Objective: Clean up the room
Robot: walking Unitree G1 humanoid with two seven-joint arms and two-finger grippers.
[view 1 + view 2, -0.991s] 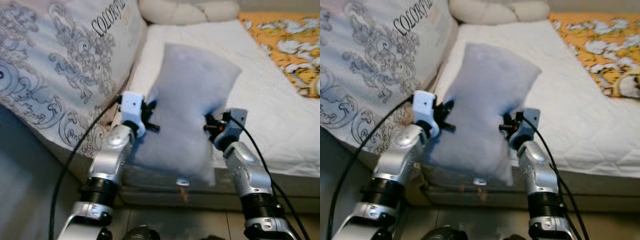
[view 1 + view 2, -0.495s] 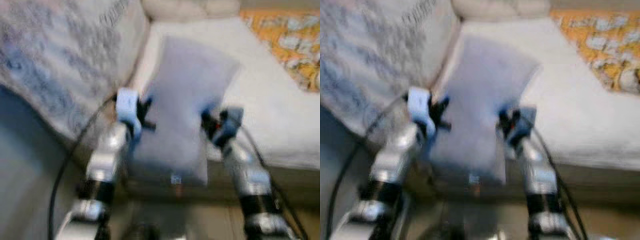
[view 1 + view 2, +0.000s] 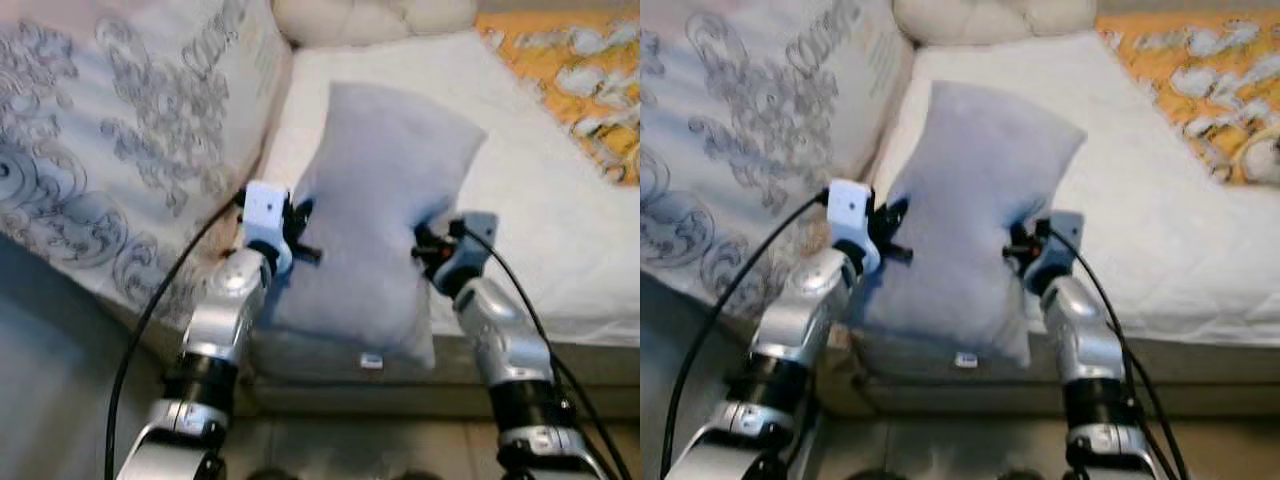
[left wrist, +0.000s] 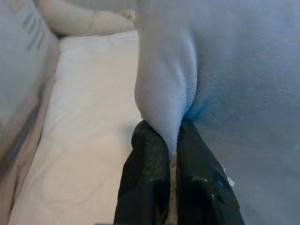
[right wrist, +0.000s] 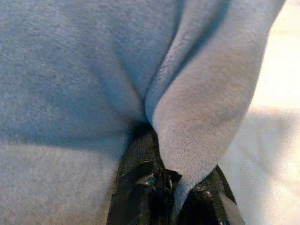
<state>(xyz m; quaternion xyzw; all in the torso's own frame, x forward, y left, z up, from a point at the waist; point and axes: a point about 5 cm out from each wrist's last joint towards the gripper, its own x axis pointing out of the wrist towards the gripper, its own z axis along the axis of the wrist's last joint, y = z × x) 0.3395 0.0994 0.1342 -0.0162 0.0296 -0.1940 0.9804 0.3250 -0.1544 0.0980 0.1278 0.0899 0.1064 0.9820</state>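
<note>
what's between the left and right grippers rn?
The pale blue pillow: left gripper and right gripper each pinch a side, seen in the eye views.

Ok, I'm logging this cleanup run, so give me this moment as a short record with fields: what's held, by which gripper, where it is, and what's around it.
held item: grey pillow
left gripper: shut on a fold at the pillow's left edge
right gripper: shut on a fold at the pillow's right edge
pillow position: over the near edge of the bed, lower end hanging past the edge
left of pillow: patterned quilt
bed's far end: cream cushion
far right: orange blanket
</note>
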